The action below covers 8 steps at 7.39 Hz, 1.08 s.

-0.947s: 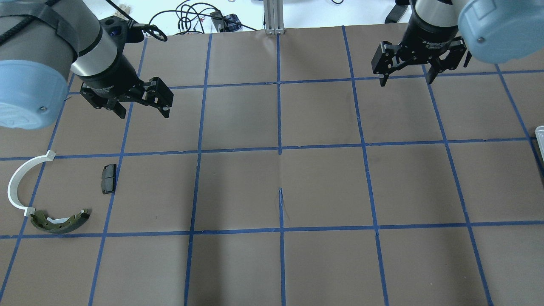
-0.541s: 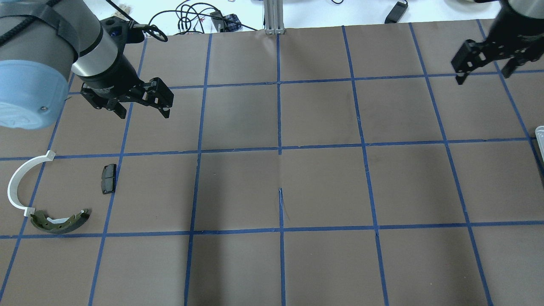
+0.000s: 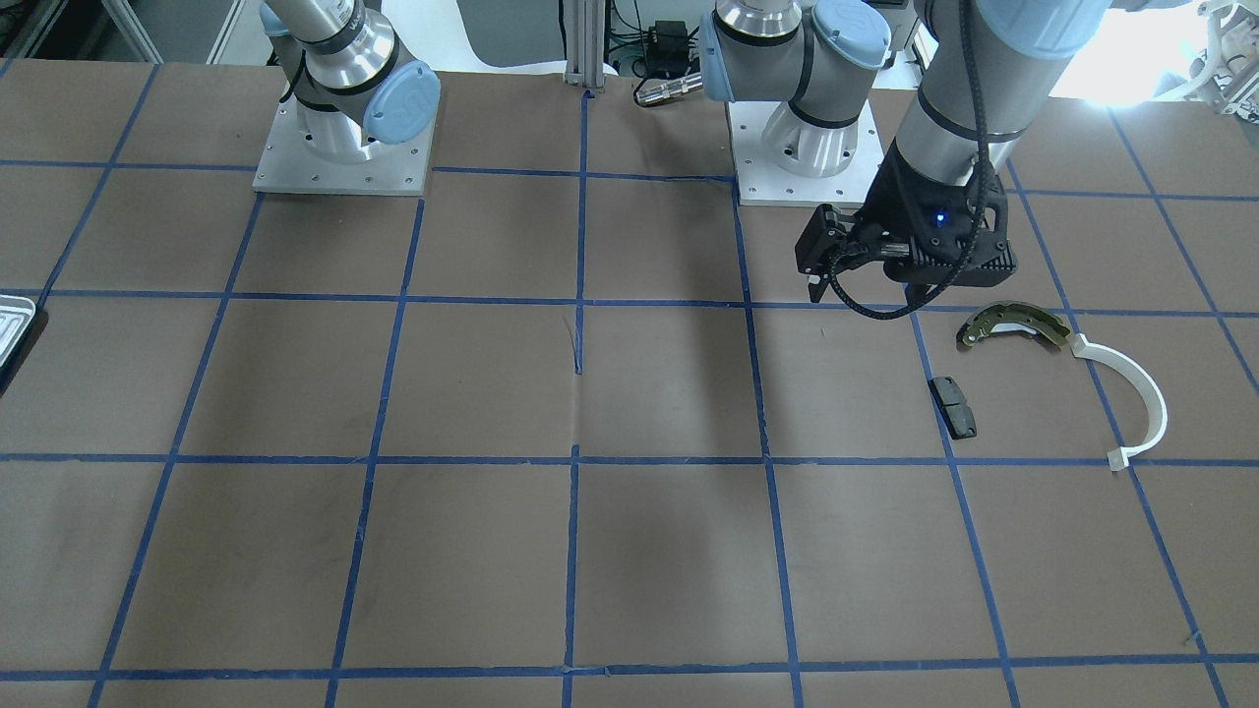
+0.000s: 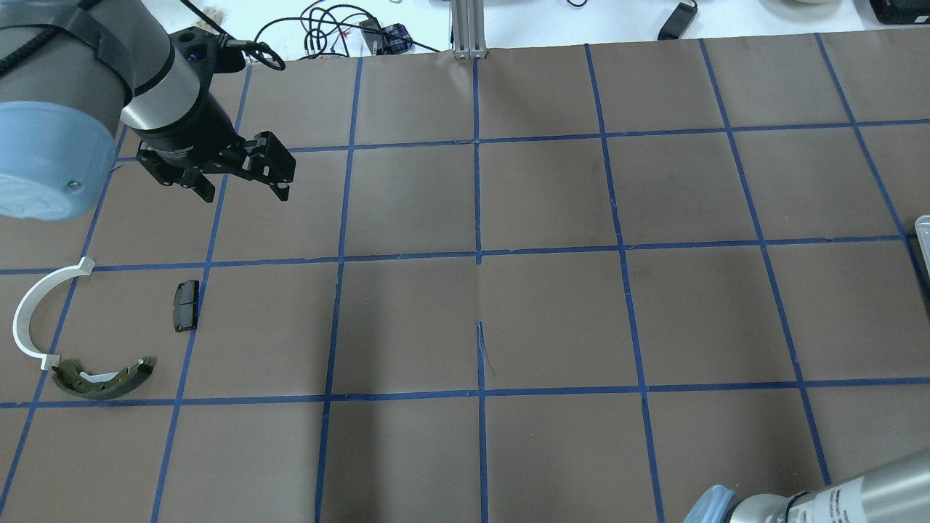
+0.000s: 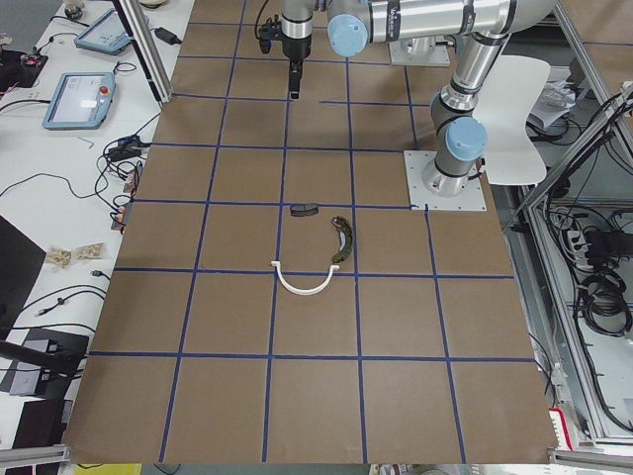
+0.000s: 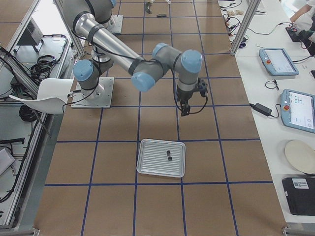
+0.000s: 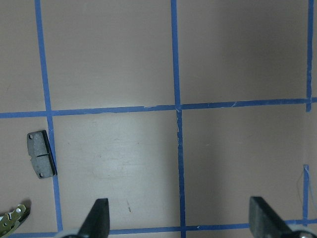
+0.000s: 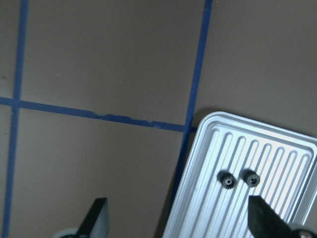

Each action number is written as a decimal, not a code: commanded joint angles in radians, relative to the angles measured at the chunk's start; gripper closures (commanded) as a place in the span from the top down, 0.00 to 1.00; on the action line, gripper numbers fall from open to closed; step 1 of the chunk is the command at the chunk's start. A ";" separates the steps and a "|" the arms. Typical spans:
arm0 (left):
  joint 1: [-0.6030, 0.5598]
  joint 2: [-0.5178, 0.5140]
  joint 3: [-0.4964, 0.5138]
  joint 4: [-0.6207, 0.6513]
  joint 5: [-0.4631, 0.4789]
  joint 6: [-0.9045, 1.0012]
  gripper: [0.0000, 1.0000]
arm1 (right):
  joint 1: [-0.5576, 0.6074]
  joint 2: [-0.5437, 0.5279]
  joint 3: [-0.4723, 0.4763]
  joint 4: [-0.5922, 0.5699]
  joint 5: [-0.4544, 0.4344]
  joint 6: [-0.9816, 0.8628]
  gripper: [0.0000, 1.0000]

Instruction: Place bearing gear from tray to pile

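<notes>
Since 0.5 s ago the right hand (image 8: pixel 181 223) has gone from the upper right of the overhead view; only its arm's elbow shows now, at that view's lower right corner. The left hand (image 4: pixel 245 190) hasn't shifted, upper left of the overhead view.

Edges & room: brown tabletop (image 4: pixel 552 312) w/ blue tape grid (image 4: pixel 477 181), a wide bare stretch across the ctr. The tray (image 6: pixel 147 169) sits lower ctr in the right side view, bare tabletop on all sides; in the overhead view only its corner pokes in at the right edge. The pile (image 7: pixel 42 154) is at lower left of the overhead view: brake shoe (image 4: pixel 102 381), white arc (image 4: pixel 18 319) w/ one end just beside the shoe's end, dark pad (image 4: pixel 185 306) apart from both, next to a tape line.

The right hand's fingers are wide apart, holding & touching nothing, hovering over the tabletop by the tray's corner. Two bearing gears (image 8: pixel 228 180) lie side by side on the tray's ridged floor, lower right of the right wrist view. The left hand's fingers are also wide apart, empty, above the tabletop; the dark pad shows at the left edge of its wrist view.
</notes>
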 commanded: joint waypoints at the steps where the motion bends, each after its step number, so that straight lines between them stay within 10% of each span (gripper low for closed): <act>1: 0.002 0.000 -0.001 0.001 0.001 0.000 1.00 | -0.111 0.110 0.012 -0.106 0.018 -0.069 1.00; 8: 0.004 0.007 0.001 0.001 0.002 0.014 1.00 | -0.122 0.190 0.108 -0.279 -0.020 0.502 0.93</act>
